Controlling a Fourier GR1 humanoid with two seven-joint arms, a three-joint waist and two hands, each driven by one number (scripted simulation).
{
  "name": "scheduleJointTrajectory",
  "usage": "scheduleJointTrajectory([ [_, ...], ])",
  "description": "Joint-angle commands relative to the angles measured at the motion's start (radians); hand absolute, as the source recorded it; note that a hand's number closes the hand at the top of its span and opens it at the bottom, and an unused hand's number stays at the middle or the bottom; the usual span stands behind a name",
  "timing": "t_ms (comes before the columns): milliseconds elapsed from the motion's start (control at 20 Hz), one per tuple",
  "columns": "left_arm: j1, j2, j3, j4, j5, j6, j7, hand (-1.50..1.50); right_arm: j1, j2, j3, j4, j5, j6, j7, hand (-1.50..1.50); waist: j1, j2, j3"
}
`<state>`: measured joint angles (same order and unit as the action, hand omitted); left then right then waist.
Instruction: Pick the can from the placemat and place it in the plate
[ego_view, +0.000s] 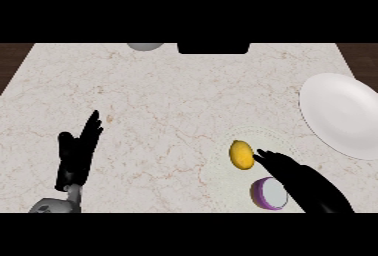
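A purple can (268, 194) with a pale top stands on a faint, pale placemat (260, 137) at the lower right of the counter. My right hand (295, 175) comes in from the lower right and reaches over the mat, fingers straight and open. It passes just beside the can's upper right edge and hides part of it. Its fingertips (263, 155) end right next to a yellow lemon-like object (241, 154) on the mat. The white plate (341, 115) lies at the right edge, beyond the hand. My left hand (77, 150) rests open at the lower left, fingers up.
A grey rounded object (145, 46) and a black block (213, 48) sit at the counter's far edge. Dark wood shows past the counter's left and right edges. Bare marble spans the middle between my two hands.
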<state>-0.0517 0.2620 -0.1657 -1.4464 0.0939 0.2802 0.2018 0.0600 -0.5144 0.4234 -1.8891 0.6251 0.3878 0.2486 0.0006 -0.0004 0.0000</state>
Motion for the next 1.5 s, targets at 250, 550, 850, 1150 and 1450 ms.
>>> scheduleJointTrajectory([
  [250, 0.061, -0.016, 0.080, 0.008, -0.002, -0.086, -0.062, 0.00, 0.003, 0.094, -0.039, 0.047, 0.059, 0.062, -0.037, -1.50, 0.000, 0.000, 0.000],
  [550, 0.009, -0.074, 0.054, -0.005, -0.097, -0.034, 0.009, 0.00, -0.098, 0.150, -0.083, 0.183, 0.107, 0.100, -0.071, -1.50, 0.002, 0.000, 0.000],
  [850, 0.002, -0.074, 0.076, -0.064, -0.092, -0.061, 0.076, 0.00, -0.036, 0.147, -0.015, 0.214, 0.246, -0.031, -0.212, 1.50, 0.001, 0.000, 0.000],
  [1150, 0.055, -0.088, 0.108, -0.054, -0.088, -0.105, 0.020, 0.00, -0.025, 0.149, -0.083, 0.239, 0.288, -0.096, -0.303, 1.50, 0.000, 0.000, 0.000],
  [1450, 0.035, -0.108, 0.085, -0.035, -0.116, -0.079, 0.021, 0.00, -0.038, 0.135, -0.183, 0.103, 0.338, -0.221, -0.226, 1.50, -0.011, -0.001, 0.000],
])
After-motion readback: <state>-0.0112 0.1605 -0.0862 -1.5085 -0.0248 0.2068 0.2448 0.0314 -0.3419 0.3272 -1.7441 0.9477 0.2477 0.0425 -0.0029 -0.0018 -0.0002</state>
